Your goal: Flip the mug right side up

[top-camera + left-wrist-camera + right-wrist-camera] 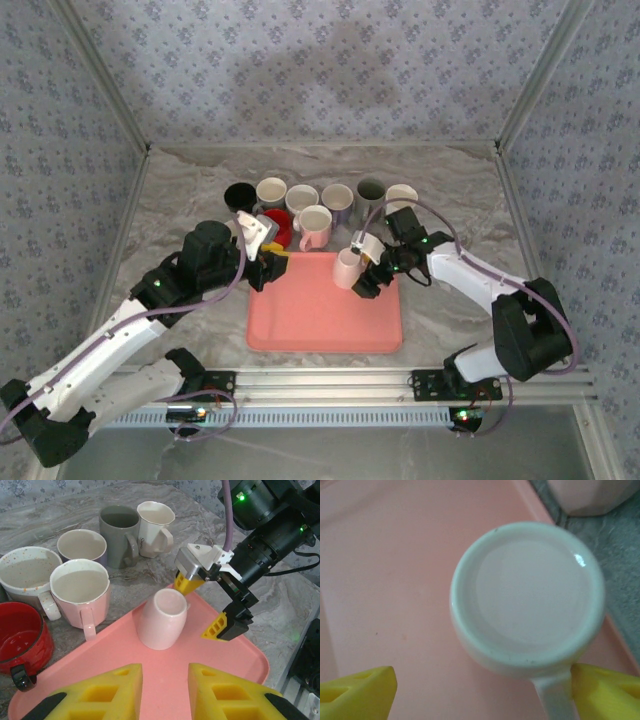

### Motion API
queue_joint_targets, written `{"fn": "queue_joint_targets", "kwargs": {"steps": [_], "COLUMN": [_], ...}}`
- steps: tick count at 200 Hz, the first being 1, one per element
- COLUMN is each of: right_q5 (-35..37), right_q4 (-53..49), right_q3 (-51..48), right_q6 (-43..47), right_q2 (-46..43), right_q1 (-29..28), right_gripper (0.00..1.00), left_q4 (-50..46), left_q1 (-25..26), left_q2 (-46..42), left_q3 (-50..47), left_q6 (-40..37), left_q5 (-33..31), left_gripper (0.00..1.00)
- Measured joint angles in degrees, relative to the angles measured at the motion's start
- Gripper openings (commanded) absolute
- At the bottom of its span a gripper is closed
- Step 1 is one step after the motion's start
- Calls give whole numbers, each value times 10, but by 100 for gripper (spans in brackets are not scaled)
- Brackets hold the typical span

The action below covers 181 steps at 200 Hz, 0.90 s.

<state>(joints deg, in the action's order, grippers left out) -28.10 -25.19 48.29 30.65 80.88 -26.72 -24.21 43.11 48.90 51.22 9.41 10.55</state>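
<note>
Inspection: task under way. On the pink tray (320, 330), toward its far edge, the pink mug (162, 620) stands base up. Your right claw (199, 611) is spread either side of it, not gripping. Your left claw (164, 675) waits at the tray's left, parted, pinching nothing. Grasp, flip and set-down remain. Spare mugs (335, 200) stand behind on the tabletop

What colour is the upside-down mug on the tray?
The mug is pale pink, lighter than the tray; left wrist view shows it best.
</note>
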Motion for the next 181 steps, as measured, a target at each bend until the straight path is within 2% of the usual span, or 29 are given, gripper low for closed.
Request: {"fn": "queue_joint_targets", "kwargs": {"steps": [26, 47, 56, 141, 181], "right_q5": [21, 38, 46, 144, 167], "right_q4": [-24, -35, -38, -33, -23], "right_q3": [0, 0, 0, -5, -5], "right_q6": [-16, -28, -28, -64, -78], "right_q2": [-16, -35, -41, -38, -8], "right_q1": [-20, -40, -47, -89, -96], "right_gripper": [77, 54, 50, 43, 34], "left_q4": [0, 0, 0, 3, 3], "left_q1": [0, 0, 0, 0, 0], "left_q2": [0, 0, 0, 0, 0], "left_q3": [0, 0, 0, -1, -1], "left_q6": [0, 0, 0, 0, 0], "left_q5": [0, 0, 0, -3, -7], "left_gripper": [29, 29, 29, 29, 29]}}
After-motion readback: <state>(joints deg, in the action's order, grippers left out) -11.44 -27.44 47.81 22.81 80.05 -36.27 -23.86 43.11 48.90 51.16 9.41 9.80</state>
